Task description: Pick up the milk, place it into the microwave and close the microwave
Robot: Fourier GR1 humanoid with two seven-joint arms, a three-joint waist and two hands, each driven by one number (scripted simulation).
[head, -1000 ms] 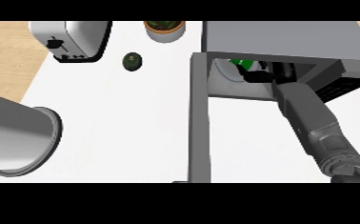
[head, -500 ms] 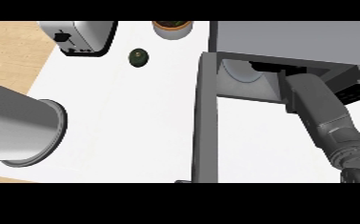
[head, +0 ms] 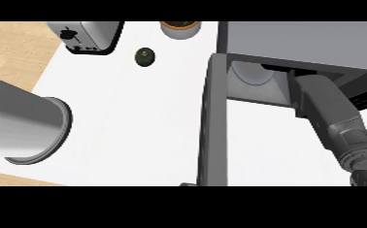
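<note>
White counter (head: pixel 136 125) fills most of your view, with pale wood flooring (head: pixel 22 52) at its left edge. A silver toaster (head: pixel 86 35) sits at the far left corner, a dark green avocado (head: pixel 145 56) just beside it and a potted plant (head: pixel 179 28) against the far edge. You see the grey microwave (head: pixel 294 40) on the right with its door (head: pixel 213 120) swung open toward you. Your right forearm (head: pixel 329 115) runs into the cavity, where the round turntable (head: pixel 251 73) shows; the hand is hidden inside, so you cannot tell how its fingers are set. The milk is not visible. A large silver cylindrical container stands at the left edge, your left arm out of view.
</note>
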